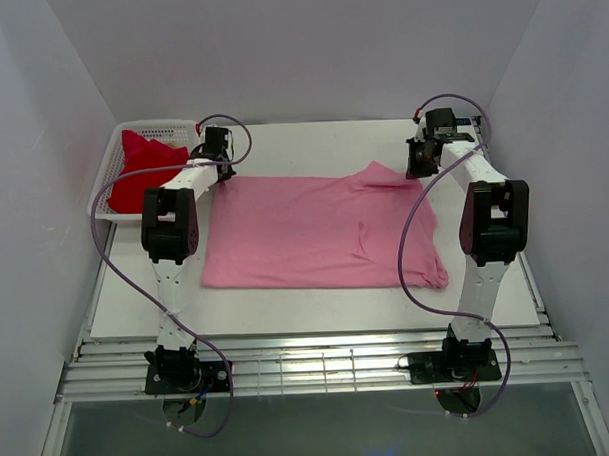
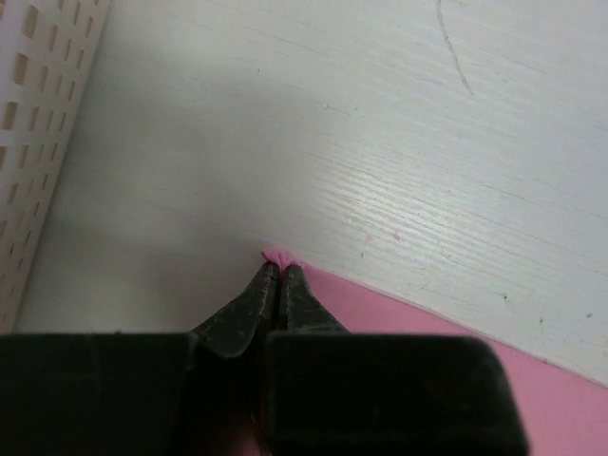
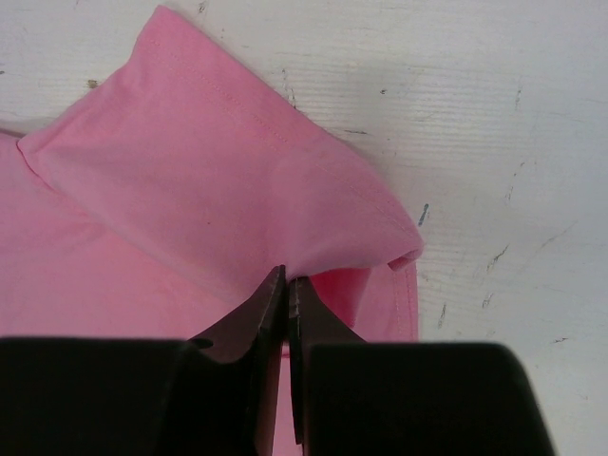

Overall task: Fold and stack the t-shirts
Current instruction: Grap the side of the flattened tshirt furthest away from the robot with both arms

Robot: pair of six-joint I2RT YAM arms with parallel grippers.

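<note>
The light pink t-shirt (image 1: 315,233) lies spread flat on the white table, one sleeve folded over at its far right. My left gripper (image 1: 218,163) is shut on the shirt's far left corner; the left wrist view shows the pink tip (image 2: 275,256) pinched between its fingers (image 2: 278,274). My right gripper (image 1: 419,164) is shut on the shirt's far right corner, under the folded sleeve (image 3: 218,180), at the right wrist view's centre (image 3: 286,283). The bright red t-shirt (image 1: 142,169) lies crumpled in the basket at far left.
The white mesh basket (image 1: 108,200) stands at the table's far left edge, close beside my left arm; its wall shows in the left wrist view (image 2: 33,114). White walls enclose the table on three sides. Purple cables loop from both arms.
</note>
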